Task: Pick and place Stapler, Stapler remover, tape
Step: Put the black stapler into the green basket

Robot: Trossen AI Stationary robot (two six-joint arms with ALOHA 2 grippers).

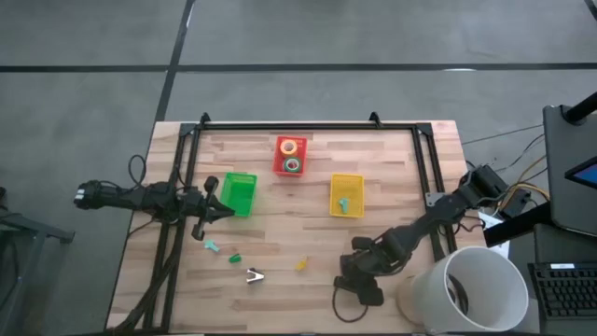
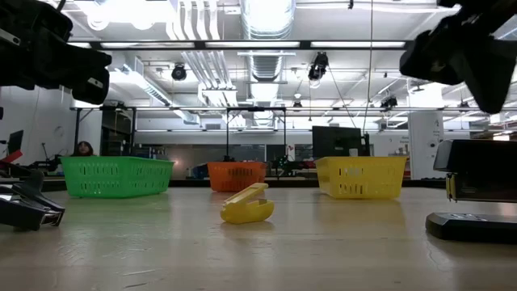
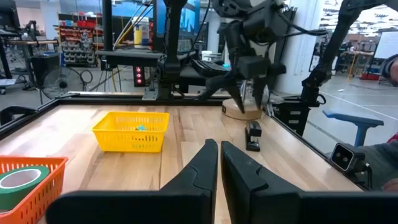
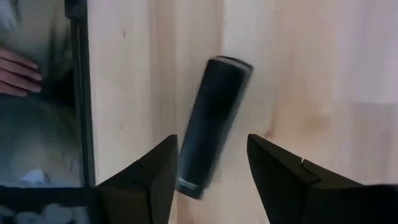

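The stapler [image 4: 214,127] lies flat on the wooden table [image 1: 392,177] near its front edge on the right side, a black bar with nothing holding it. My right gripper [image 4: 210,168] hangs directly above it, jaws part open, one finger on each side of the bar but not yet touching. I read this as the lineup before a descent: the fingers straddle the narrow width, which is the only way the bar will fit between them. The bar sits slightly slanted to the fingers, so I would want a small wrist turn before closing.

From the left wrist view the same stapler [image 3: 252,136] shows beneath the right arm, clear of the baskets, so nothing crowds the grasp.

Further out, the yellow basket [image 1: 346,194] stands nearest, with the red basket [image 1: 290,156] behind it holding tape rolls [image 1: 292,157], and the green basket [image 1: 238,193] to the left. A small yellow piece [image 2: 247,204] and a few other small pieces lie loose towards the front.

My left gripper [image 3: 219,163] waits just beside the green basket, jaws pressed nearly together and holding nothing.

A person's hand [image 4: 18,71] shows just beyond the table's edge, so I keep the move slow.
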